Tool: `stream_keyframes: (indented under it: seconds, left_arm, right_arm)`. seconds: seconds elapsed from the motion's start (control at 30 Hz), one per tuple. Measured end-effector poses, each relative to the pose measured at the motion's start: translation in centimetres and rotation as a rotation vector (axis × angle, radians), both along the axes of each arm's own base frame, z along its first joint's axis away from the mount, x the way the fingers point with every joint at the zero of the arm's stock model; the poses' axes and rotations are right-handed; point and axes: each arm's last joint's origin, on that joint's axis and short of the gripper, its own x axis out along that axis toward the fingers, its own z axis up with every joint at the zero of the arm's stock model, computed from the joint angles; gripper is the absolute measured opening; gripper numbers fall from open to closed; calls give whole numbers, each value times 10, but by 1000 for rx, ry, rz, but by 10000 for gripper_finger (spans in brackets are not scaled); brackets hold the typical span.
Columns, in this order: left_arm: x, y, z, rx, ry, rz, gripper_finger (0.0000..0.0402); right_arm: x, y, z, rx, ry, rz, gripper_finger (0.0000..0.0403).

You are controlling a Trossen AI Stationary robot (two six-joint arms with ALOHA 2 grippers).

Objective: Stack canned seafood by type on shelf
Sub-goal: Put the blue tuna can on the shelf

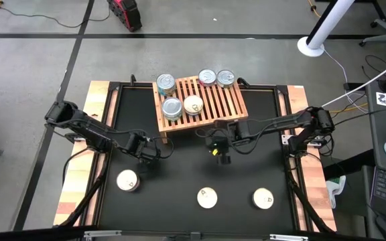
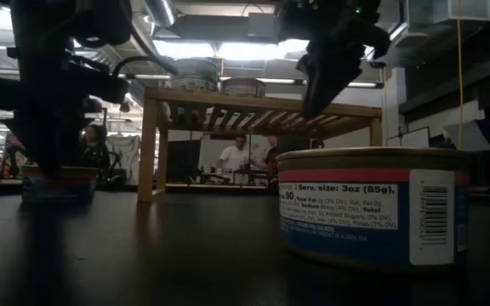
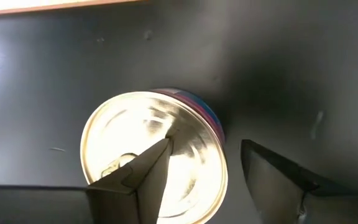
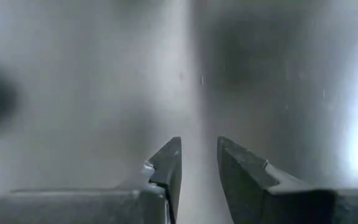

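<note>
High view: five tins sit on the shelf [image 1: 200, 104], three more lie on the black table [image 1: 179, 181] near its front edge. The left tool [image 1: 147, 155] hangs near the leftmost tin [image 1: 127, 181]; the right tool [image 1: 221, 151] hangs before the shelf.

Low view alone shows a near tin's [image 2: 373, 208] blue-and-red label.

Left wrist view: open fingers [image 3: 135, 180] above a tin [image 3: 154, 155], not gripping.

Right wrist view: narrowly parted fingers [image 4: 166, 165], empty, over bare table.
</note>
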Motion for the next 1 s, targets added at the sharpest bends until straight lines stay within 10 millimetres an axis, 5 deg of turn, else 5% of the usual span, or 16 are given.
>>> stream_keyframes:
  seconds: [0.57, 0.8, 1.0]
  left_arm:
    - [0, 1, 0, 42, -4, -20, 14]
    - [1, 1, 2, 40, -9, -21, 4]
    - [10, -3, 10, -18, -49, -23, 1]
  right_arm:
    - [11, 1, -5, 16, -129, -2, 128]
    - [12, 1, -5, 16, -142, 0, 201]
    - [17, 5, -2, 77, -190, 107, 225]
